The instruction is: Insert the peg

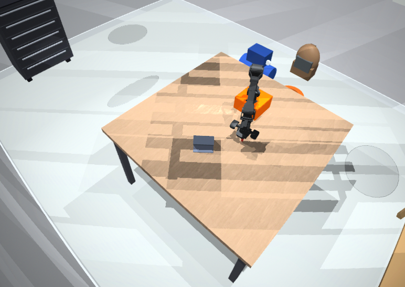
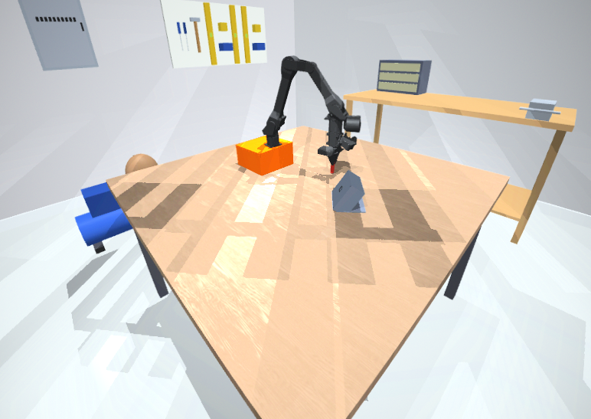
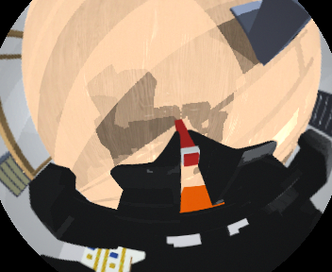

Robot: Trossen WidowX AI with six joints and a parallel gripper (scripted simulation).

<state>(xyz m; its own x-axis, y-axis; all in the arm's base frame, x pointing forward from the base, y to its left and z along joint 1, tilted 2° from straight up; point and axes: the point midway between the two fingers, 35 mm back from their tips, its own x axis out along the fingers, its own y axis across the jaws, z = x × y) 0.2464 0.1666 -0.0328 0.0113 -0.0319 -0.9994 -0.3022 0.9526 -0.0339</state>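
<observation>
The red peg (image 1: 242,139) (image 2: 331,168) (image 3: 186,137) stands upright, its lower part showing below the fingers. In the wrist view its square top has a white rim around a red centre. My gripper (image 2: 333,160) (image 3: 183,133) is shut on the peg, with a finger on each side of it. Whether the peg's bottom touches the table is too small to tell. The grey-blue sloped panel (image 1: 203,140) (image 2: 349,194) (image 3: 280,24) stands apart from the peg. A small dark hole (image 2: 340,188) shows in its face in the exterior view; the hole is not visible in the wrist view.
The wooden table (image 1: 256,179) (image 2: 290,320) bears everything. An orange box (image 1: 262,107) (image 2: 262,159) surrounds the arm's base. A blue machine (image 1: 259,53) (image 2: 102,211) is beyond the table's edge. A wooden workbench (image 2: 458,106) is behind the table in the exterior view.
</observation>
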